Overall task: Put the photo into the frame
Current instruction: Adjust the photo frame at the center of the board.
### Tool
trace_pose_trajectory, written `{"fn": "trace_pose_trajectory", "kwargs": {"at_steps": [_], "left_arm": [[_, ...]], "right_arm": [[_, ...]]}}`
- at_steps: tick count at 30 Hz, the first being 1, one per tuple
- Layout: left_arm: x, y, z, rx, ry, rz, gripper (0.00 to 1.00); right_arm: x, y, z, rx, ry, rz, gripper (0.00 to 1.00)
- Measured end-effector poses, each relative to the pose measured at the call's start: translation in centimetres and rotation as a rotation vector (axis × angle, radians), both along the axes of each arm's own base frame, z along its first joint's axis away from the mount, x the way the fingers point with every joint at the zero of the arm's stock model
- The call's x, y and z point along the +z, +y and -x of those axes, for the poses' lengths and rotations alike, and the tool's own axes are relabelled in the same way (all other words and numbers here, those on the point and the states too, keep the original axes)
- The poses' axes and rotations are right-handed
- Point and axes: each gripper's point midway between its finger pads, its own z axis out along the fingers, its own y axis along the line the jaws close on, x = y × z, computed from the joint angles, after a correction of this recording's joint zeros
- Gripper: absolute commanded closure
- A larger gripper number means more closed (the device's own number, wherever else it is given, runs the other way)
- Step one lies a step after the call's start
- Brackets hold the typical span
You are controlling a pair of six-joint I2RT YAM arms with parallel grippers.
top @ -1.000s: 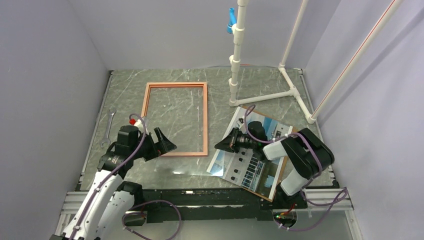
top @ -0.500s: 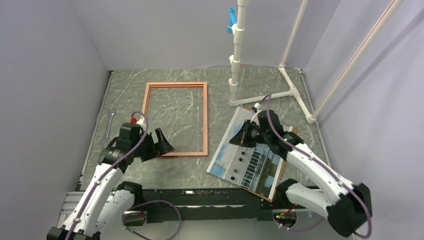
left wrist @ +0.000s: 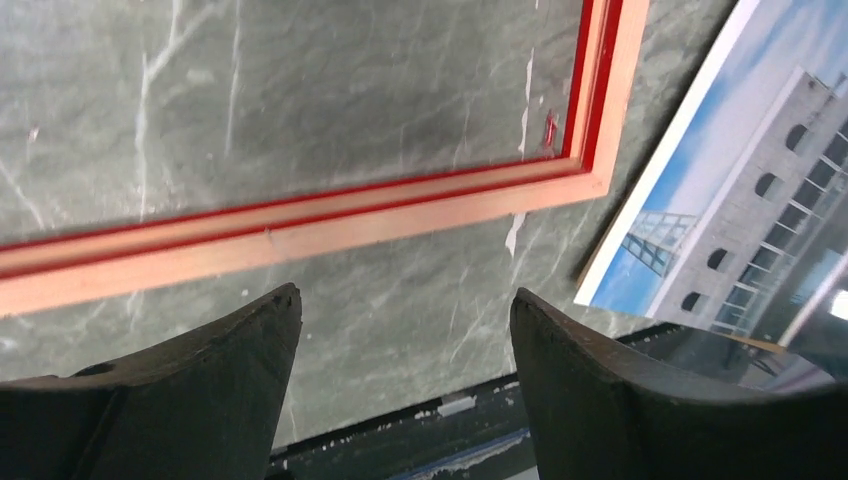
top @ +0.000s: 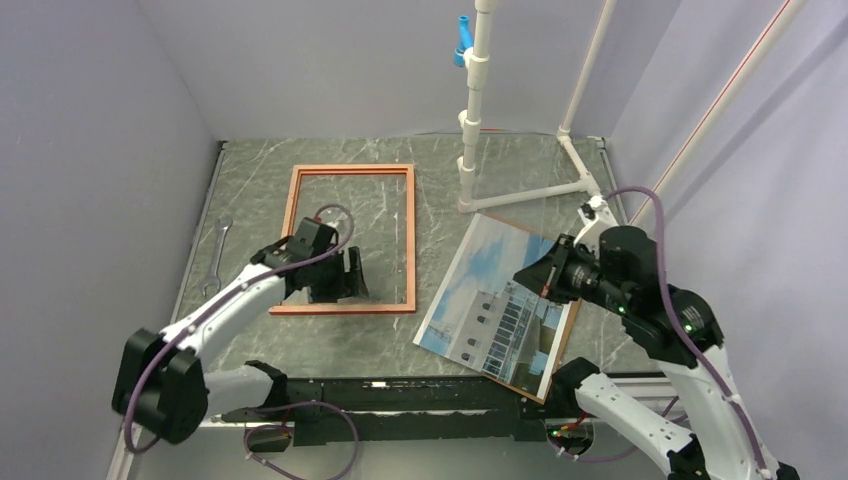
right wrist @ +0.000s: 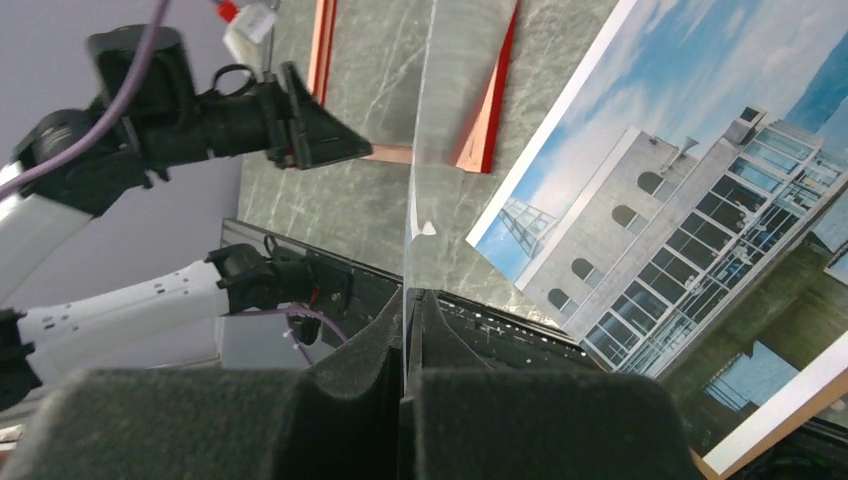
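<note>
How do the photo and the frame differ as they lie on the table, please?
The frame is an open orange-brown outline showing the table through it; the photo is a solid printed sheet. The frame lies square to the table edges; the photo lies askew. Both lie flat.

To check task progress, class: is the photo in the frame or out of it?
Out. The photo lies right of the frame, wholly outside it; bare tabletop shows through the frame's opening.

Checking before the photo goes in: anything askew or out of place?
The photo lies skewed on a brown backing board whose near corner overhangs the table's near edge; the right gripper pinches a clear pane, outside the frame.
</note>
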Motion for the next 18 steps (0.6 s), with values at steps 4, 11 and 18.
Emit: {"fn": "trace_pose_trajectory", "kwargs": {"at_steps": [4,11,18], "left_arm": [[-1.5,-1.1,-1.7,-0.025,0.003,-0.07,0.24],[-5.2,-1.8,-1.8,-0.061,0.05,-0.171,0.27],[-6.1,-4.7,-1.6,-0.13,0.015,-0.161,0.3]], "right_arm": [[2.4,-1.2,1.3,-0.021,-0.039,-0.013,1.0],[5.0,-2.7,2.6,-0.06,-0.081,-0.021,1.0],[5.7,-3.1,2.9,-0.077,-0.087,-0.032,1.0]]}}
